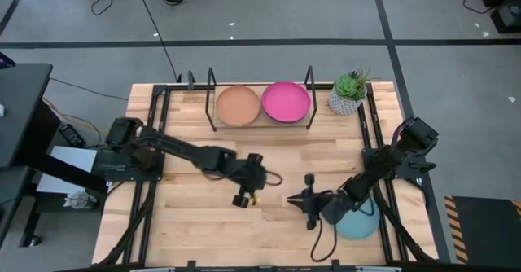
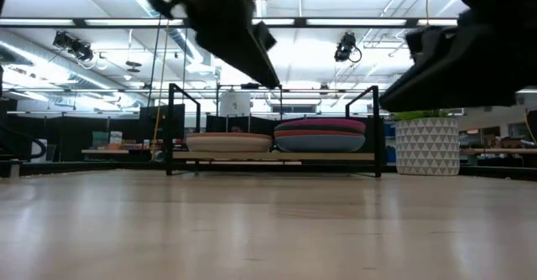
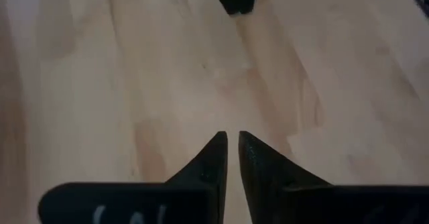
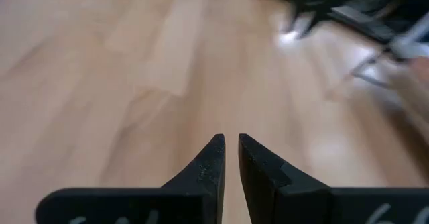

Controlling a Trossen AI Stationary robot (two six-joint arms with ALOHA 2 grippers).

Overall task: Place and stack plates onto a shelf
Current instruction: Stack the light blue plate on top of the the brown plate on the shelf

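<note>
The shelf (image 1: 260, 122) stands at the table's far edge. In the high view a tan plate (image 1: 238, 107) tops its left stack and a pink plate (image 1: 286, 102) its right. The low view shows the left stack (image 2: 228, 142) low and pale, and the right stack (image 2: 320, 135) with pink above and blue at the bottom. A light teal plate (image 1: 361, 221) lies flat on the near right of the table, partly under the right arm. My left gripper (image 1: 244, 199) (image 3: 232, 140) and right gripper (image 1: 291, 199) (image 4: 231, 142) hover shut over bare wood at mid table, tips facing each other.
A potted plant in a white patterned pot (image 1: 348, 94) (image 2: 426, 146) stands to the right of the shelf. Black rails (image 1: 155, 142) run along the table's left and right sides. Bare wood (image 1: 203, 223) spreads across the near left of the table.
</note>
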